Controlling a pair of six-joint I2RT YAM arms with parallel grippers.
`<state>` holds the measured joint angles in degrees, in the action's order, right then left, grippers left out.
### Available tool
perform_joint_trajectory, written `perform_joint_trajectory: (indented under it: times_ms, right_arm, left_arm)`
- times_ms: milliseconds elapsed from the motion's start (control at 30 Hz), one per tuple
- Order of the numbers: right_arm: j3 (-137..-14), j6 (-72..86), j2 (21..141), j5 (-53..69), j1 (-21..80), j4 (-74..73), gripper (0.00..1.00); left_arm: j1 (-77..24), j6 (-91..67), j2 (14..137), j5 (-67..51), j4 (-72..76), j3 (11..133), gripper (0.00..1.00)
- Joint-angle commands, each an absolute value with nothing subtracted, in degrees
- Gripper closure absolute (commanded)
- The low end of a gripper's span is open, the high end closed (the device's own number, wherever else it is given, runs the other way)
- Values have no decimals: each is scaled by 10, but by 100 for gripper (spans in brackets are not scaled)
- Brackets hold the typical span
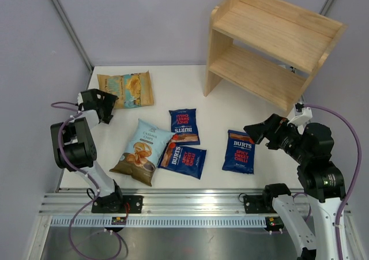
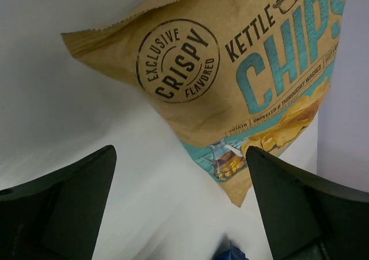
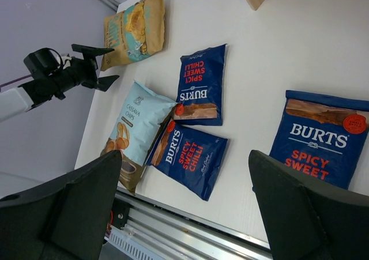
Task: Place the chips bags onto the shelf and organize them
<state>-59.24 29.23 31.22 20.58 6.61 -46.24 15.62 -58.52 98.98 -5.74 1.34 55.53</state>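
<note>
The left end effector (image 1: 105, 105) hovers with its fingers apart and nothing between them. The tan-yellow bag (image 1: 125, 89) lies flat on the desk (image 1: 173, 93) just ahead of it, at the far left. The right end effector (image 1: 252, 132), likewise spread and empty, hangs just beside the rightmost dark blue bag (image 1: 240, 151). Mid-desk lie the light blue bag (image 1: 142, 151), a second dark blue bag (image 1: 183, 160) touching it, and a third dark blue bag (image 1: 184, 126). The shelf (image 1: 271, 46) stands at the back right, close to the nearest of them.
</note>
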Motion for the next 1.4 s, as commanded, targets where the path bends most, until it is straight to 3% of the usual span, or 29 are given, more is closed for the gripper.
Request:
perform_joint_trajectory:
  times_ms: [0,367,433,467,500,567,700,933,1100,1367]
  right_arm:
    - [-602,280,322,240,69,-434,0]
    - [-599,279,342,261,69,-412,0]
    - [-604,279,342,259,69,-411,0]
    - [-606,279,343,258,69,-411,1]
    - [-606,280,343,256,69,-411,1]
    - [-605,286,344,253,69,-407,0]
    - [-595,296,347,254,69,-389,0]
    - [-577,316,359,259,69,-361,1]
    - [-563,329,357,247,69,-338,0]
    - [-536,339,366,258,69,-316,1]
  left_arm:
    - [161,-577,999,-81,125,576,1]
    - [168,-622,1111,-94,240,582,1]
    - [168,-628,1121,-91,257,581,5]
    - [168,-635,1128,-91,264,578,9]
    - [168,-638,1131,-91,271,577,21]
    - [169,-645,1137,-95,288,576,29]
    - [168,-650,1141,-112,321,581,70]
    - [168,-696,1113,-191,469,584,100]
    - [166,-752,1117,-275,541,628,100]
    - [161,-828,1069,-314,595,623,100]
